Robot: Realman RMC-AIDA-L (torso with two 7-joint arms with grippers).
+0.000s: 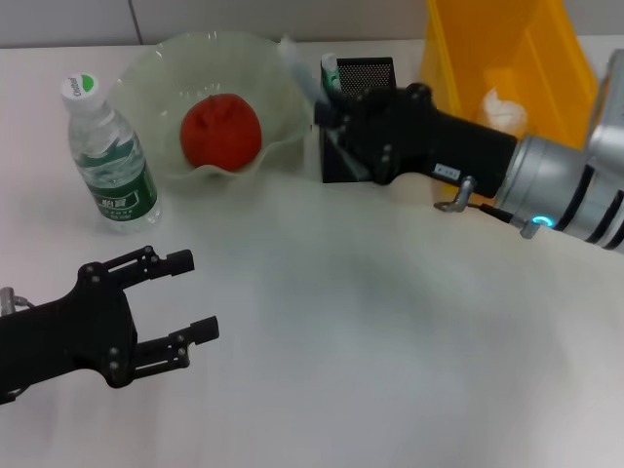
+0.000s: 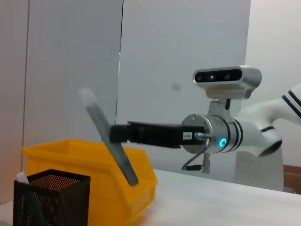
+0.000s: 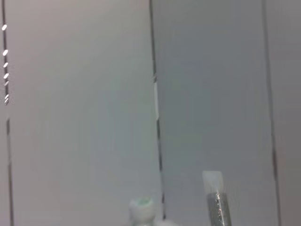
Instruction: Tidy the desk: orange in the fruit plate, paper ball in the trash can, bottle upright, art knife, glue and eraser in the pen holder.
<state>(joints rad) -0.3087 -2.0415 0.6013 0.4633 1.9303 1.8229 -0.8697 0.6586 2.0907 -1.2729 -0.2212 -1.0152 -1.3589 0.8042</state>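
R gripper (image 1: 330, 122) sits over the near-left corner of the pen holder (image 1: 363, 78), a black mesh box at the back of the desk (image 1: 370, 331). It's closed on the art knife (image 2: 113, 141): a long, thin grey-green stick w/ a pale tip, held tilted, pale end up & leaning away from the bin, dark end down. In the L wrist view the knife's lower end hangs above & to one side of the holder's rim, not inside it yet. In the head view the blurred pale upper part shows, slanting up-left from the gripper toward the plate, and the blurred lower part below the fingers.

Pen holder already has something in it, a white/green-topped item poking out at its left corner (image 1: 330, 68); can't tell which one it is.

Orange (image 1: 220, 132) – reddish-orange, round, slightly dimpled – lies in the middle of the fruit plate (image 1: 166, 73), a pale green wavy-rimmed bowl just left of the holder.

Bottle (image 1: 107, 156) stands upright left of the plate, touching or nearly touching its rim; clear plastic, green label, white cap w/ green mark.

Trash can (image 1: 556, 78) is a yellow open bin at back right, just beside the holder; a crumpled white paper ball (image 1: 502, 109) lies inside.

L gripper (image 1: 185, 297) is near the front-left of the desk, well apart from everything, fingers spread open, holding nothing.

R wrist view: mostly wall; bottle cap & a pale-tipped stick at the edge of frame.
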